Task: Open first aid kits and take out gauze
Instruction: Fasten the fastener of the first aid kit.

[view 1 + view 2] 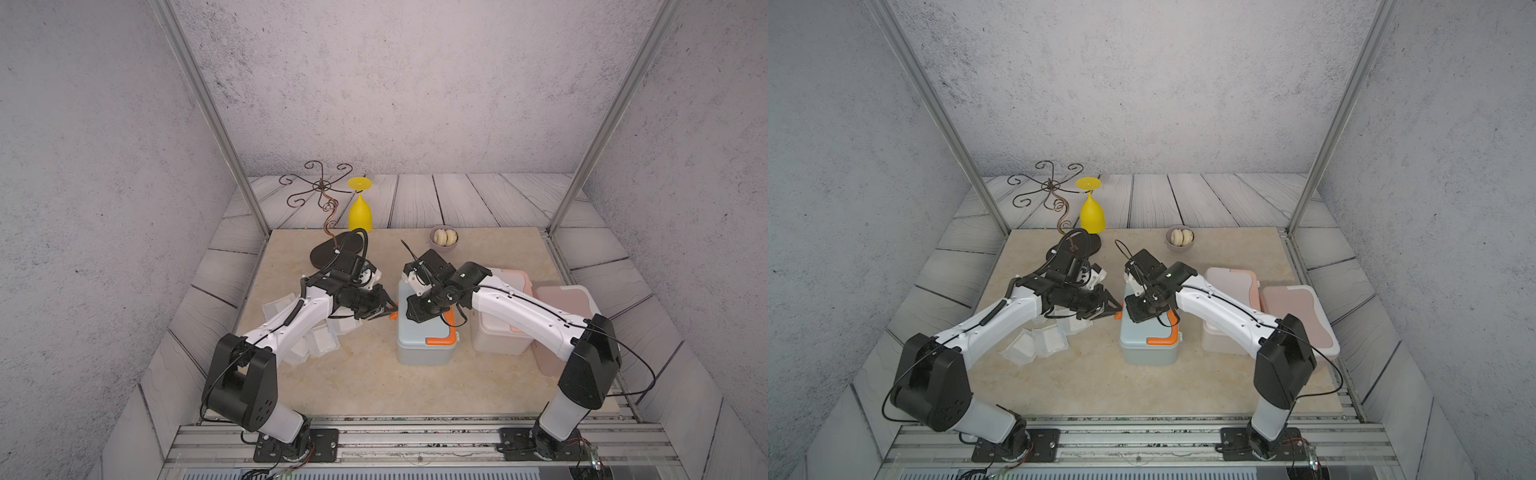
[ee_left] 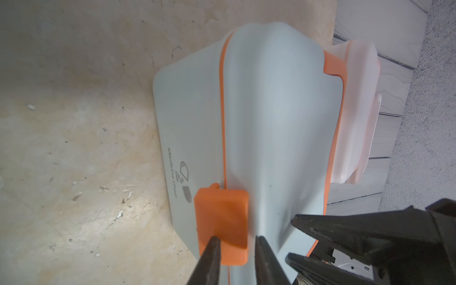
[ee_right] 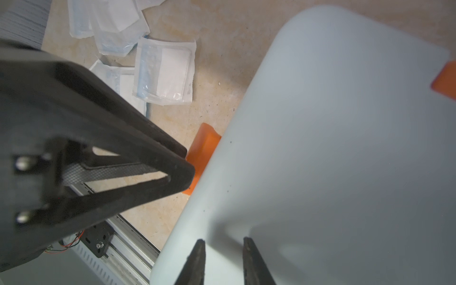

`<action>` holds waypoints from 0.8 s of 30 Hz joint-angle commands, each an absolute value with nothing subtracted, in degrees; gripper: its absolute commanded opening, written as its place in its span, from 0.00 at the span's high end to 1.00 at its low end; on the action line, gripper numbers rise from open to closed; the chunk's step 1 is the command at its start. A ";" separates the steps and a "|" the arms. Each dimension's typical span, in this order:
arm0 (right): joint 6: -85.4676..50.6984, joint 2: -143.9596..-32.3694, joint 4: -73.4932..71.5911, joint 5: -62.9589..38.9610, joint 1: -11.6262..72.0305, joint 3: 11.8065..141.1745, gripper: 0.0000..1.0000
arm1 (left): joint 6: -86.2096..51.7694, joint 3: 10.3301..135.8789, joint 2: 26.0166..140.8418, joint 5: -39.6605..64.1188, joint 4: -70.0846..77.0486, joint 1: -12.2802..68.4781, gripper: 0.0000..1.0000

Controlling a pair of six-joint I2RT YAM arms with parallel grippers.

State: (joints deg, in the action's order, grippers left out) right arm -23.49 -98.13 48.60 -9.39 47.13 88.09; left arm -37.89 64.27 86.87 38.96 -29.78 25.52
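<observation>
Had the left gripper (image 1: 388, 311) at the left end of the grey-blue kit (image 1: 419, 347), tips at the orange latch (image 2: 222, 217). In the left wrist view its fingers stood a little apart: one tip in front of the latch face, the other just past the latch edge, over the lid (image 2: 283, 123). Couldn't tell whether it was pinching the latch or only touching it.

The right gripper (image 3: 224, 243) was over that same lid, pointing down. Its fingers were slightly spread, with nothing between them, only bare lid behind. Contact with the lid: couldn't tell.

The grey-blue kit stood mid-table (image 1: 374, 386) with the lid on and the orange handle (image 1: 441, 340) toward the arm bases. The white kit (image 1: 494, 340) was just to its right, partly under the right arm. The pink kit (image 1: 565, 303) was right of that, close against it. Both had lids on top.

The gauze packets (image 1: 320, 345) lay in a loose overlapping pile on the table, left of the grey-blue kit. They were partly under the left arm, near the kit but apart from it.

A small grey bowl (image 1: 444, 240) sat at the back of the table, well apart from the kits.
</observation>
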 commanded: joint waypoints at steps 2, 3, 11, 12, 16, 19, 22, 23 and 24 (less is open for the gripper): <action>-23.38 -100.08 53.48 -9.05 47.37 85.34 0.71 | -37.77 63.88 88.23 39.26 -28.78 25.93 0.73; -23.38 -100.05 53.58 -9.05 47.38 85.33 0.71 | -38.00 63.61 88.46 39.52 -28.30 25.93 0.73; -23.47 -100.02 53.47 -9.05 47.37 85.14 0.71 | -39.35 61.83 89.77 40.47 -25.19 25.92 0.76; -23.40 -100.05 53.49 -9.06 47.37 85.14 0.71 | -39.46 61.72 89.99 40.64 -24.90 25.93 0.77; -23.38 -100.02 53.50 -9.05 47.37 85.21 0.71 | -39.86 61.35 90.59 40.95 -23.91 25.93 0.78; -23.38 -100.07 53.44 -9.12 47.37 85.08 0.71 | -40.49 60.92 90.85 41.37 -22.68 25.93 0.78; -23.42 -100.09 53.36 -9.14 47.37 84.99 0.71 | -41.58 59.76 91.44 42.15 -20.59 25.93 0.78; -23.39 -100.17 53.38 -9.14 47.37 84.99 0.71 | -42.14 59.26 91.60 42.55 -19.62 25.93 0.79; -23.42 -100.21 53.36 -9.14 47.37 85.05 0.71 | -42.77 58.72 91.61 42.88 -18.66 25.93 0.79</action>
State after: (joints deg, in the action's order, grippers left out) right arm -23.49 -98.02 48.64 -9.34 47.07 88.03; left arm -41.17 60.86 89.32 40.91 -21.65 25.15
